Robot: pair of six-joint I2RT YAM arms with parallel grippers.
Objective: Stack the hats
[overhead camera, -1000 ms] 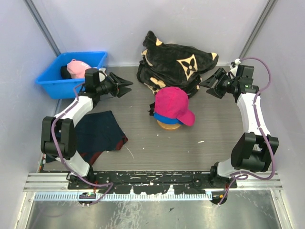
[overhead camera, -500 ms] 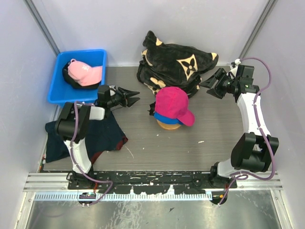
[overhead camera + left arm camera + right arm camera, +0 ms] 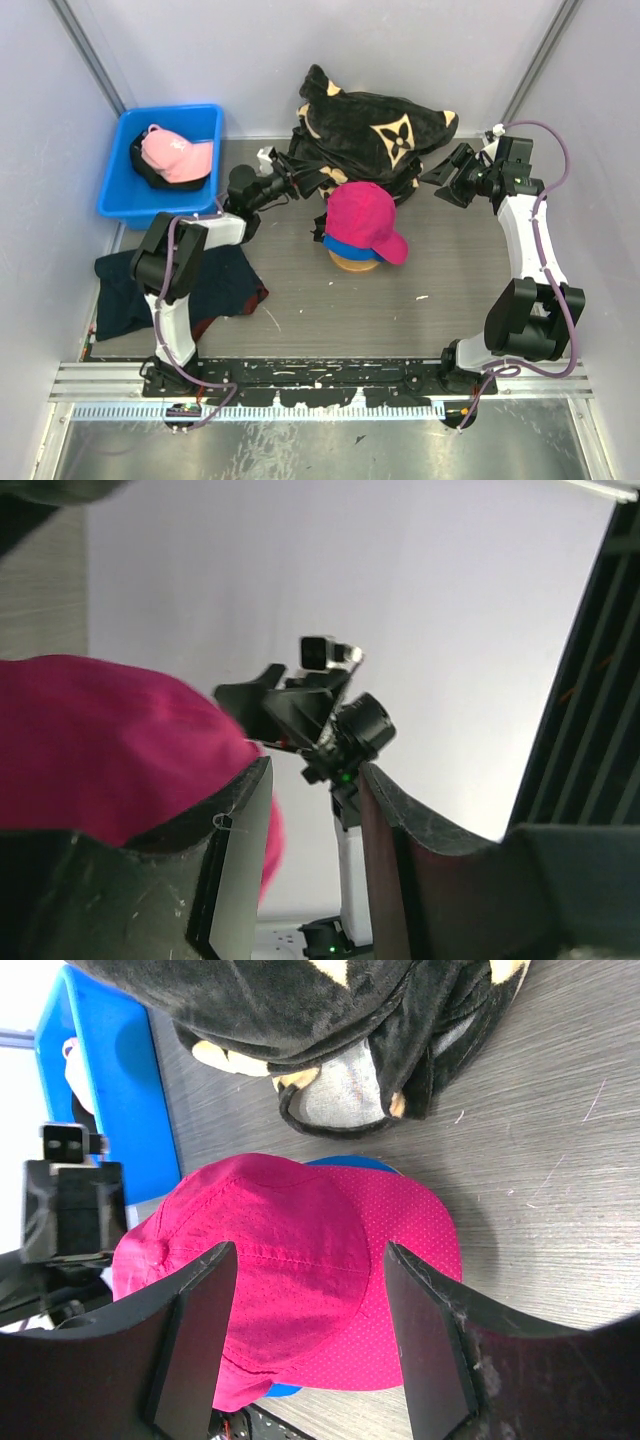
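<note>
A magenta hat (image 3: pixel 362 220) sits on a royal blue hat (image 3: pixel 340 245) on a tan stand in the middle of the table. The light pink hat (image 3: pixel 175 151) lies on the black hat (image 3: pixel 148 170) in the blue bin (image 3: pixel 115 195) at the back left. My left gripper (image 3: pixel 298 183) is open and empty, just left of the magenta hat (image 3: pixel 100 740). My right gripper (image 3: pixel 445 180) is open and empty, right of and behind the stack. In the right wrist view its gripper (image 3: pixel 310 1252) frames the magenta hat (image 3: pixel 290 1260), with a blue hat edge (image 3: pixel 350 1165) showing.
The big black plush bundle with tan flowers (image 3: pixel 375 130) lies behind the stack, next to both grippers. A flat dark navy cloth (image 3: pixel 200 285) lies at the front left under the left arm. Grey walls close in the table on three sides.
My left gripper has swung right, away from the blue bin, to the edge of the plush bundle near the magenta hat. The pink hat now shows fully in the bin. The right arm has not moved.
</note>
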